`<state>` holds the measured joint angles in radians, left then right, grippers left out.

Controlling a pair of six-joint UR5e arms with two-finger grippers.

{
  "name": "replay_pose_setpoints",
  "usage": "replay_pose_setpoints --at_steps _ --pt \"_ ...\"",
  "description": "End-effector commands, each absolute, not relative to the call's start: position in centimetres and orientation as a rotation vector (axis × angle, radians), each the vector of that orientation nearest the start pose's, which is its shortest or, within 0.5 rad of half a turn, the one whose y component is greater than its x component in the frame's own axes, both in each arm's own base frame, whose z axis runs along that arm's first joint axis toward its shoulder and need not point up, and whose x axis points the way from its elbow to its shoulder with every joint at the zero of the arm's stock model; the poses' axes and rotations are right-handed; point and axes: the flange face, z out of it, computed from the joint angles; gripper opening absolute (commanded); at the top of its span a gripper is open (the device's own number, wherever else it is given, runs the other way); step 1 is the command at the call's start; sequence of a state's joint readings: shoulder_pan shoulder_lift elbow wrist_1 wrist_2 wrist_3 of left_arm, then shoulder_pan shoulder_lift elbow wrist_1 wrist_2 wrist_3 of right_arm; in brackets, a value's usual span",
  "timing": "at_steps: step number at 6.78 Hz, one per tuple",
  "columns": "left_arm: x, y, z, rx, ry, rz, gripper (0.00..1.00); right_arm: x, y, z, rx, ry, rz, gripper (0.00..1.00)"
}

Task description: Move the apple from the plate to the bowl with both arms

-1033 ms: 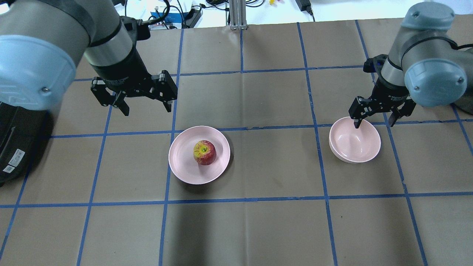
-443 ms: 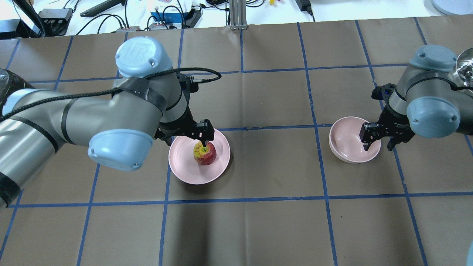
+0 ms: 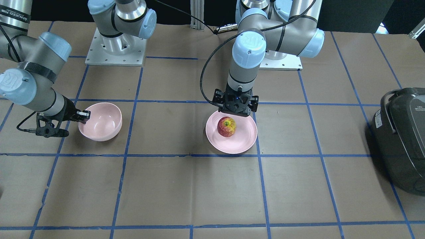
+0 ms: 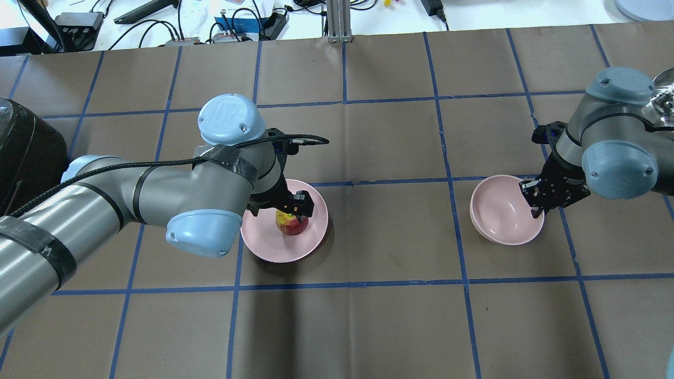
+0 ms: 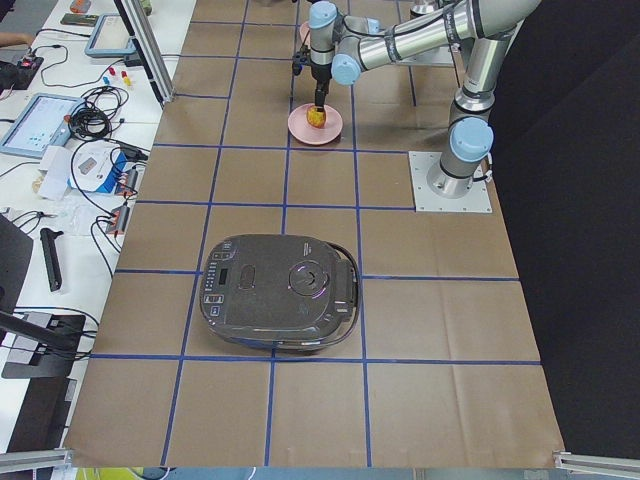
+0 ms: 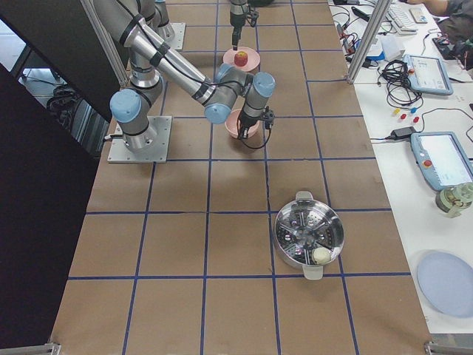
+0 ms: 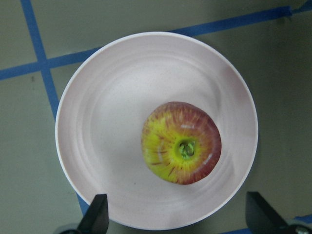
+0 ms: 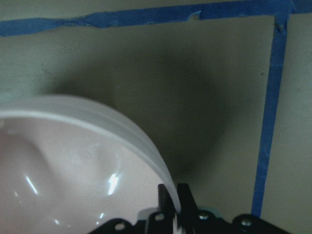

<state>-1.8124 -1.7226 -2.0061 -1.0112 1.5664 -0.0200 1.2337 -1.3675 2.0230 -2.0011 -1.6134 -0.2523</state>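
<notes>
Left arm (image 4: 158,195) reaches out low over the worktop (image 4: 379,316), wrist pointing straight down above the plate (image 4: 274,247). Left hand (image 7: 178,217) spread wide, fingers either side of the apple (image 7: 181,148) and clear of it, grasping nothing. Apple sits stem-up on the plate, a little off centre. Right arm (image 4: 616,142) folded low, wrist down at the bowl (image 4: 500,216). Right hand (image 8: 170,197) clenched on the bowl's rim, one finger inside, one outside. Bowl stands on the worktop, well apart from the plate.
</notes>
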Motion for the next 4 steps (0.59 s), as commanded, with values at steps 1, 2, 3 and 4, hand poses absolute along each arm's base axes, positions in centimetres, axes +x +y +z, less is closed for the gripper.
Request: replay_pose_setpoints --at_steps 1,2,3,4 --pt "-25.4 -45.1 23.6 0.558 3.093 0.034 1.0 -2.7 -50.1 23.8 0.215 3.008 0.266 0.01" --pt "-25.7 -45.5 22.3 0.589 3.088 0.044 1.0 -1.8 -50.9 24.9 0.262 2.968 0.236 0.01" --pt "-26.2 -45.4 21.3 0.669 3.07 0.065 1.0 0.5 -51.2 25.2 0.305 2.906 0.23 0.01" --pt "-26.5 -45.6 20.9 0.827 3.032 0.032 1.0 3.7 -51.1 25.1 0.263 2.893 0.239 0.02"
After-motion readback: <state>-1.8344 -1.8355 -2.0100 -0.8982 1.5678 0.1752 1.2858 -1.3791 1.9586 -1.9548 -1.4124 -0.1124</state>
